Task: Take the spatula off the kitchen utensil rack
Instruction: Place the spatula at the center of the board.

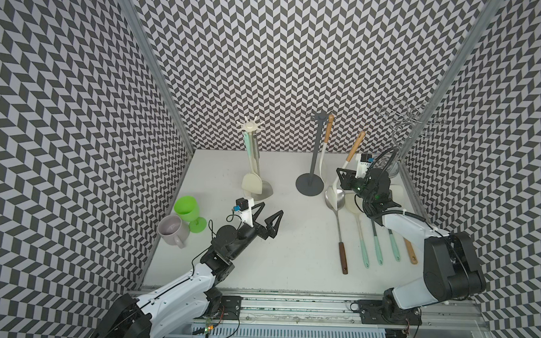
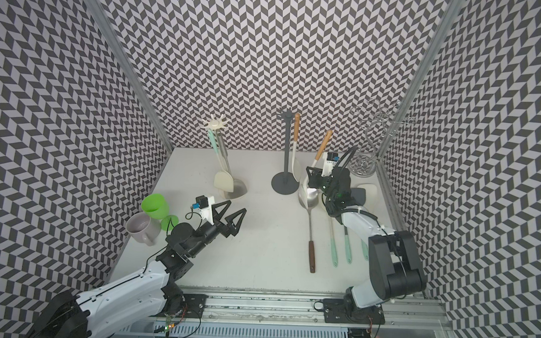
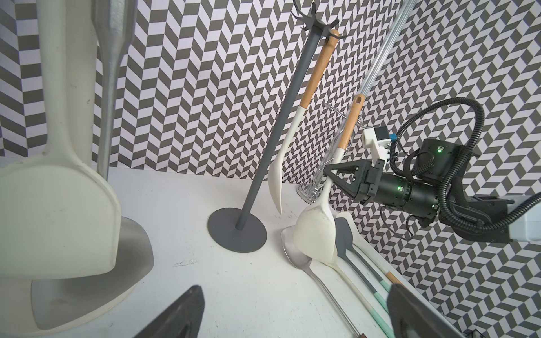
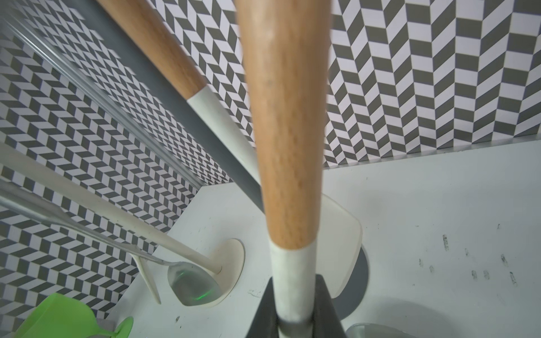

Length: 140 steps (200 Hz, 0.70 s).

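Note:
The spatula [image 1: 354, 149] [image 2: 322, 146] has a wooden handle and a white head [image 3: 314, 234]. It stands tilted to the right of the dark grey utensil rack [image 1: 315, 146] [image 2: 286, 145] [image 3: 270, 128], apart from the rack's hooks. My right gripper [image 1: 340, 176] [image 2: 310, 177] [image 3: 330, 175] [image 4: 294, 295] is shut on its white neck, and its head hangs low over a steel ladle. A second wood-and-white utensil [image 1: 326, 140] [image 3: 295, 123] hangs on the rack. My left gripper [image 1: 272, 208] [image 2: 237, 205] [image 3: 294, 292] is open and empty over the table's left middle.
A cream rack [image 1: 250, 128] with a cream spatula and a steel turner stands at the back left. A green goblet [image 1: 186, 207] and a grey mug [image 1: 171, 229] sit by the left wall. A ladle [image 1: 336, 198] and several utensils lie at the right, with a wire stand [image 1: 410, 119] behind.

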Tool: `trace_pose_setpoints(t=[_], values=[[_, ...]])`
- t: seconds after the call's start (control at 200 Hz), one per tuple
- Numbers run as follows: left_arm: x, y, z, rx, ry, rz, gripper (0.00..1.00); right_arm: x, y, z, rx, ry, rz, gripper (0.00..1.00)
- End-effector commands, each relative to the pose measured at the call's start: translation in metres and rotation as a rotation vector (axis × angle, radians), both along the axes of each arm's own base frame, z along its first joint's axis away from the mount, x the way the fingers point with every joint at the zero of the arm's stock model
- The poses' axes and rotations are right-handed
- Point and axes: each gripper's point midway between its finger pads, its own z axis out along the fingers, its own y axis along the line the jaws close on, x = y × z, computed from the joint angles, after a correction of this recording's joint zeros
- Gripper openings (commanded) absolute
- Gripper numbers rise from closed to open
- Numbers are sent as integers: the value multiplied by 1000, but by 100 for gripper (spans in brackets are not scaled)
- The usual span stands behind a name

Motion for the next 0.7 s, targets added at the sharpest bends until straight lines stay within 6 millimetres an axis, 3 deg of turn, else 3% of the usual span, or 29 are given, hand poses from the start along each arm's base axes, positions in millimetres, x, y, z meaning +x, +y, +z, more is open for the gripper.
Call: trace_pose_setpoints(t=[0.0, 0.285, 0.696], values=[[-5, -1, 10, -24, -27, -20, 99, -17, 17, 29, -3, -92, 62, 0], [-8, 3, 11, -37, -36, -11, 99, -57, 53, 19, -46, -75, 160, 0], [-6, 1, 10, -24, -35, -10, 99, -84, 70, 2, -63, -56, 235, 0]])
